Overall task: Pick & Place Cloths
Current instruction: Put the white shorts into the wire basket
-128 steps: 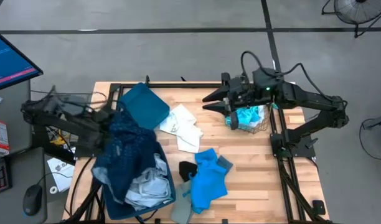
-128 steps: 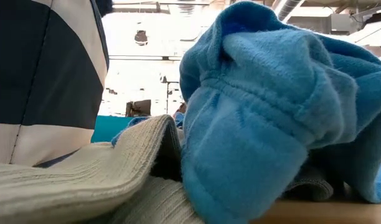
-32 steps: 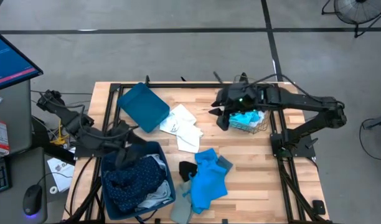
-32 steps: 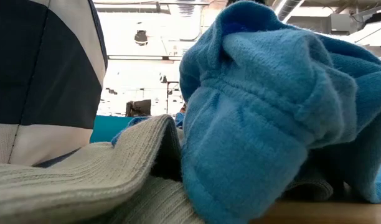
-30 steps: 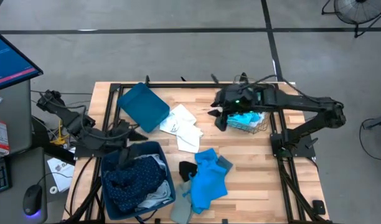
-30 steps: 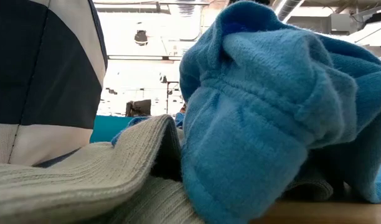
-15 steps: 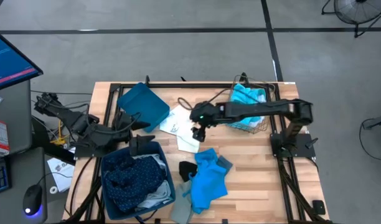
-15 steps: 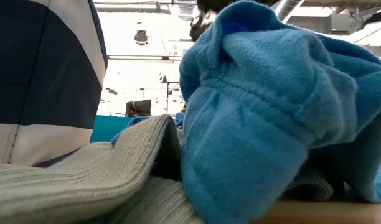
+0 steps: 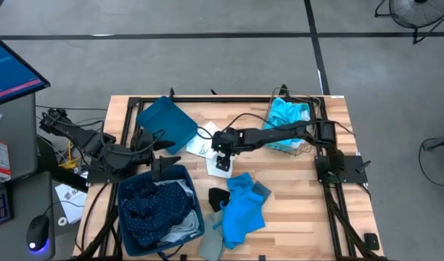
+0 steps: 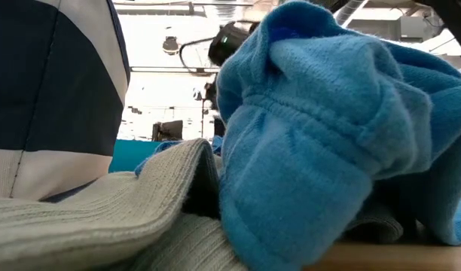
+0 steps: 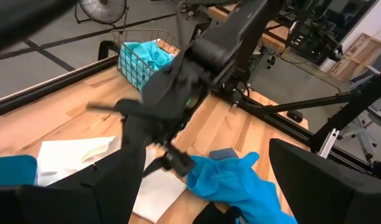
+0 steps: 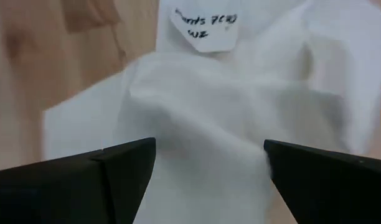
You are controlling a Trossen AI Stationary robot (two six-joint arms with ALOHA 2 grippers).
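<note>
A white cloth (image 9: 216, 148) with a written label (image 12: 206, 28) lies flat on the middle of the table. My right gripper (image 9: 222, 158) is low over it and open, one finger (image 12: 116, 168) on each side of a raised fold (image 12: 209, 118). A turquoise cloth (image 9: 289, 112) lies in the wire basket (image 9: 291, 145) at the far right. A bright blue cloth (image 9: 240, 206) lies crumpled near the front edge. Navy dotted and pale grey-blue cloths (image 9: 160, 210) fill a dark-blue bin. My left gripper (image 9: 158, 165) hangs open over that bin's far rim, holding nothing. My right gripper comes at the white cloth from above, pointing down, with its open fingers astride a raised fold near the labelled end. Whether the fingertips touch the cloth, I cannot tell. The cloth lies slack on the table.
A second, teal bin (image 9: 167, 123) lies tipped at the far left of the table. A small dark item (image 9: 218, 197) sits beside the bright blue cloth. A ribbed grey-green cloth (image 10: 102, 218) lies at the front edge. Bare wood lies between the white cloth and the basket.
My right gripper has left the wire basket, gone toward the table's left edge and down, and now stands over the white cloth. The turquoise cloth has stayed in the basket.
</note>
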